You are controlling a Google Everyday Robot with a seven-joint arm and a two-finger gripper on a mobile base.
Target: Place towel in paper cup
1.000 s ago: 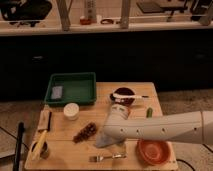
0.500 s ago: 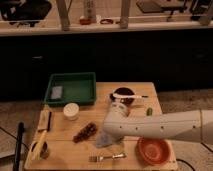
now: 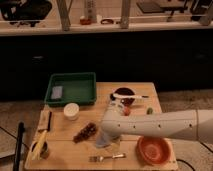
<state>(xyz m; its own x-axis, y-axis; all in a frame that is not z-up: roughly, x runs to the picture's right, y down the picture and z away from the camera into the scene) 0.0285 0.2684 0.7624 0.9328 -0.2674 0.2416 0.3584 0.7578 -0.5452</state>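
A white paper cup (image 3: 71, 110) stands upright on the left half of the wooden table (image 3: 145, 90), just in front of the green tray. A grey-blue towel (image 3: 104, 141) lies crumpled or hangs at the table's front middle, right under the end of my white arm. My gripper (image 3: 108, 131) comes in from the right and sits directly over the towel, to the right of the cup and nearer the front. The arm hides its tip.
A green tray (image 3: 72, 80) with a blue sponge (image 3: 57, 91) is at the back left. A dark bowl with a spoon (image 3: 125, 95), an orange bowl (image 3: 153, 149), a fork (image 3: 106, 158), a dark brown cluster (image 3: 85, 132) and a small container with a yellow item (image 3: 39, 147) also sit on the table.
The arm's end has shifted slightly to the left over the towel. The towel has not shifted with it. The cup has not moved.
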